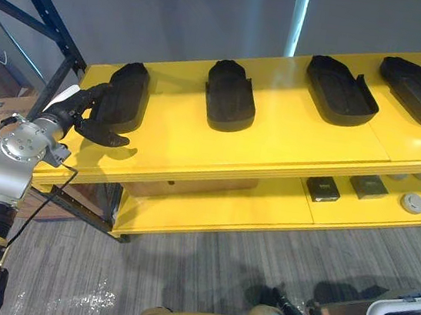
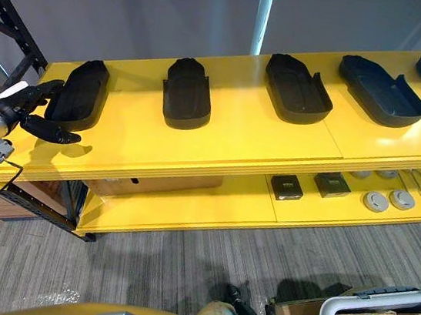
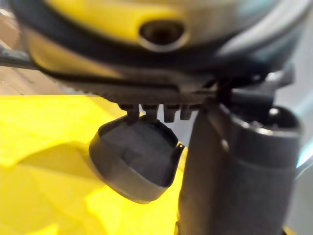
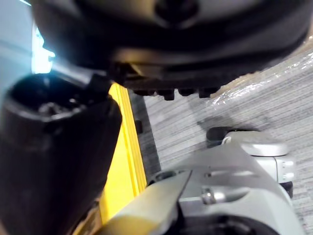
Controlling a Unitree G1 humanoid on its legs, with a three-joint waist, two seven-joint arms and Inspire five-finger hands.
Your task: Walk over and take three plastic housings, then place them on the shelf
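**Left hand at the end housing, set-down nearly done**

The left hand (image 1: 76,115) is at the far-left housing (image 1: 128,94), which lies flat on the yellow shelf (image 1: 289,148). In the left wrist view its fingers (image 3: 149,111) meet the housing's rim while the thumb (image 3: 234,166) stands apart with a gap showing. I read the hand as released, touching rather than grasping. The right hand (image 4: 171,44) hangs low near the floor; it is open.

This looks like the end of the placing step. A second housing (image 1: 230,96) sits to the right, and other housings (image 1: 342,91) run on along the shelf, all well apart and none in a hand.

The next move calls for lifting the fingers straight off the rim and drawing the arm back toward the near-left. It should not sweep sideways, since a dragged finger could slide the housing.

Room is tight on the left. The housing lies near the shelf's left end, with the rack upright (image 1: 37,2) just beyond, and the wrist hangs over the near edge. To the right there is a broad bare stretch of shelf before the second housing, and a bare strip runs along the near edge. The way back over that edge looks open.
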